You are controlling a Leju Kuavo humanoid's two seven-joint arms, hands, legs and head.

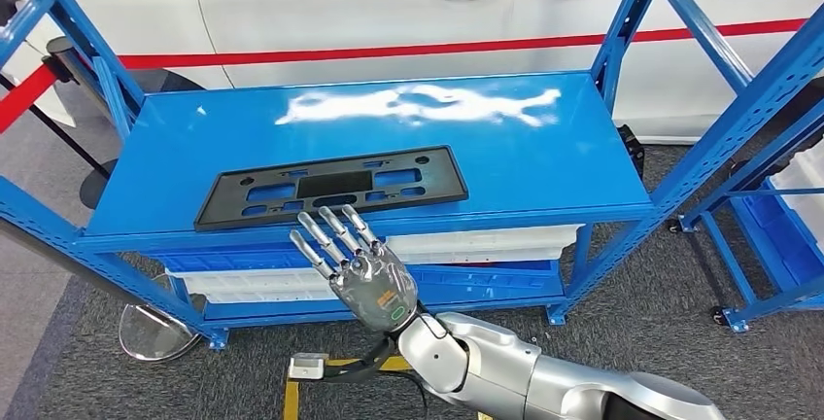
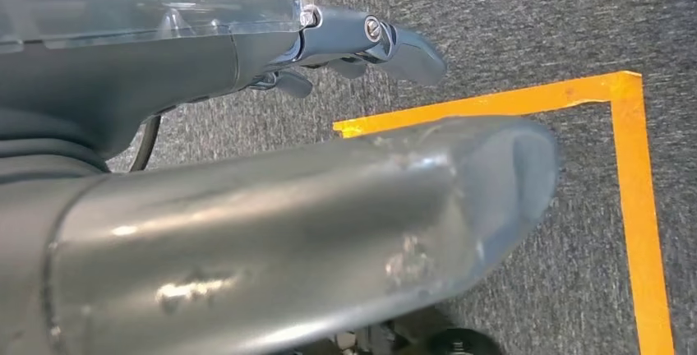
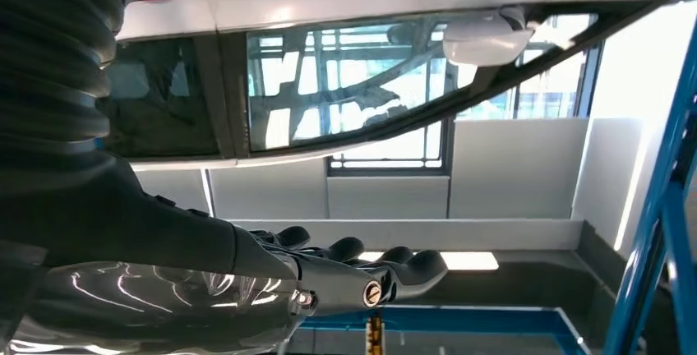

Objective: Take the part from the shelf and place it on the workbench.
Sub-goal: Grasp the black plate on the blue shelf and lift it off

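Part [image 1: 330,187] lengthwise along shelf [image 1: 544,162] front

Shelf [image 1: 389,138] uprights — cut off above; lower white bins [image 1: 466,245] half hidden.

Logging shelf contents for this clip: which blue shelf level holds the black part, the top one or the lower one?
The top shelf holds the flat black part, near its front edge, just beyond the right hand. The lower shelf carries white and blue bins instead.

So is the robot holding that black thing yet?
No. The right robot hand is open with fingers spread, just short of the black part lying on the blue shelf. The left robot hand holds nothing.
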